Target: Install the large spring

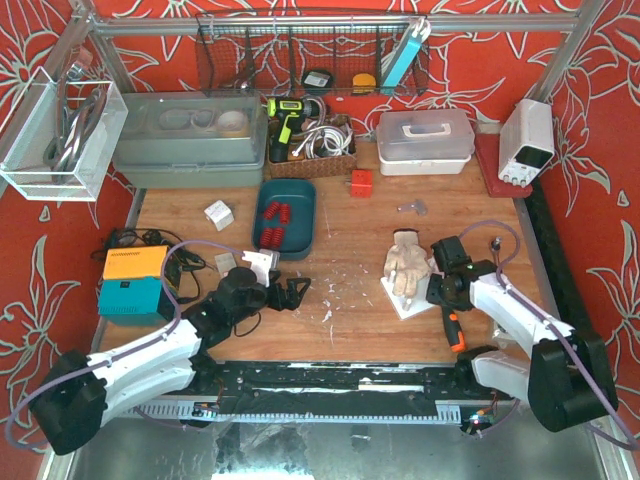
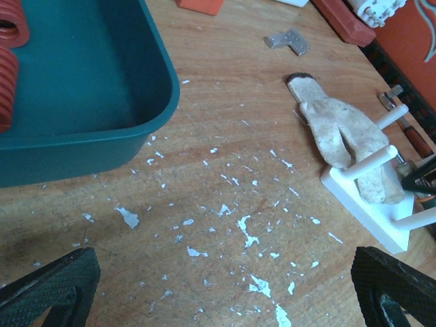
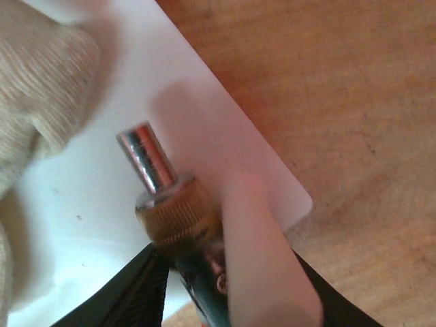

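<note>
Several red coil springs point(image 1: 272, 222) lie in a teal tray point(image 1: 303, 196); two show at the top left of the left wrist view point(image 2: 5, 75), inside the tray point(image 2: 82, 146). My left gripper point(image 1: 297, 292) is open and empty, low over bare wood point(image 2: 225, 286) in front of the tray. A white peg stand point(image 1: 405, 303) point(image 2: 368, 211) carries a beige glove point(image 1: 405, 262) point(image 2: 337, 133). My right gripper point(image 1: 440, 292) point(image 3: 225, 272) sits at the stand's right corner, closing on a driver tool with an orange handle point(image 1: 456, 330). The tool's knurled collar and steel tip point(image 3: 146, 160) point over the white base, and a white peg point(image 3: 266, 259) stands right beside it.
An orange and teal box point(image 1: 135, 280) with cables sits at the left. A white cube point(image 1: 218, 214), a red block point(image 1: 361, 183) and a metal bracket point(image 1: 412, 208) point(image 2: 287, 41) lie further back. Clear bins, a basket and a power supply point(image 1: 527, 140) line the back. A black rail point(image 1: 330, 385) runs along the near edge.
</note>
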